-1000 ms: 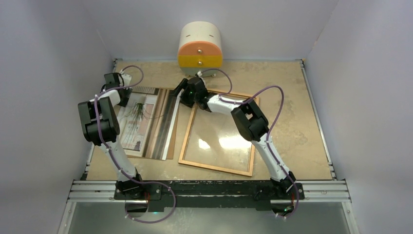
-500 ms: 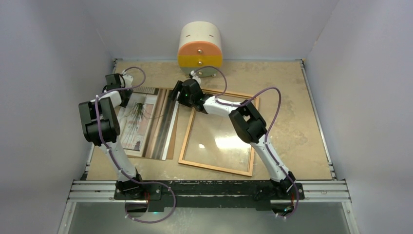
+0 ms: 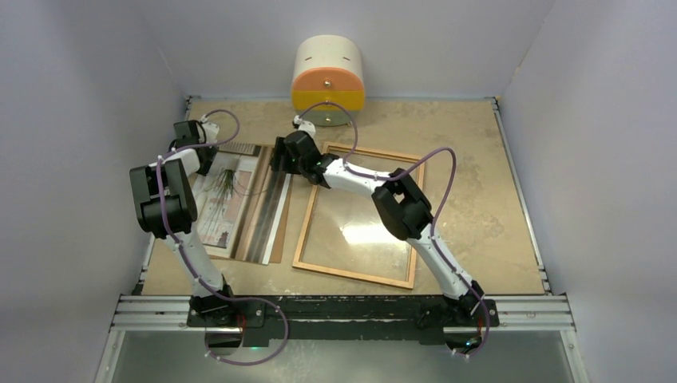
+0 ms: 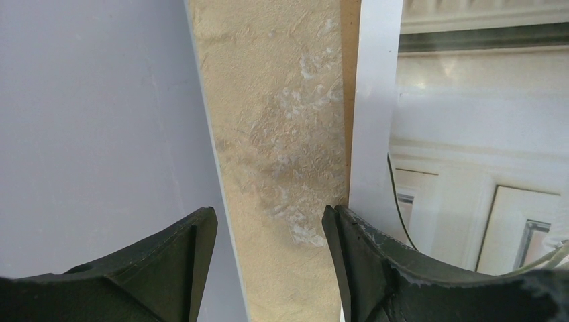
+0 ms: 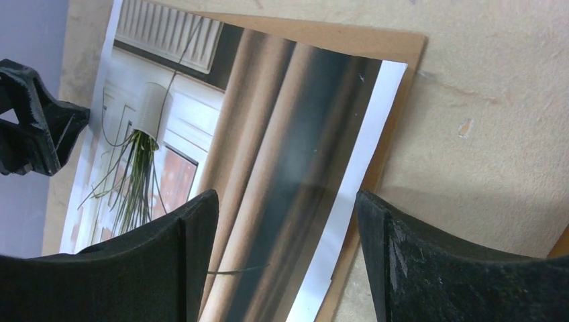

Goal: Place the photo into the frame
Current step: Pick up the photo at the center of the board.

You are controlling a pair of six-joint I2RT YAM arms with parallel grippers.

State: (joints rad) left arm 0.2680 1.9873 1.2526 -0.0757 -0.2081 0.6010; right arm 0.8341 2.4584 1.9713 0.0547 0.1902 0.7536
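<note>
Beside the frame [image 3: 354,274], the photo [image 3: 239,206]

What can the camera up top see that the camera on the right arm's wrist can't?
Only the top camera shows the whole frame, the round cream-and-orange box at the back, and both arms from base to wrist. Only the right wrist camera shows the right gripper up close, fingers apart, gripping nothing. Both show the photo, the brown board under it, and the left gripper at the photo's left edge.
</note>
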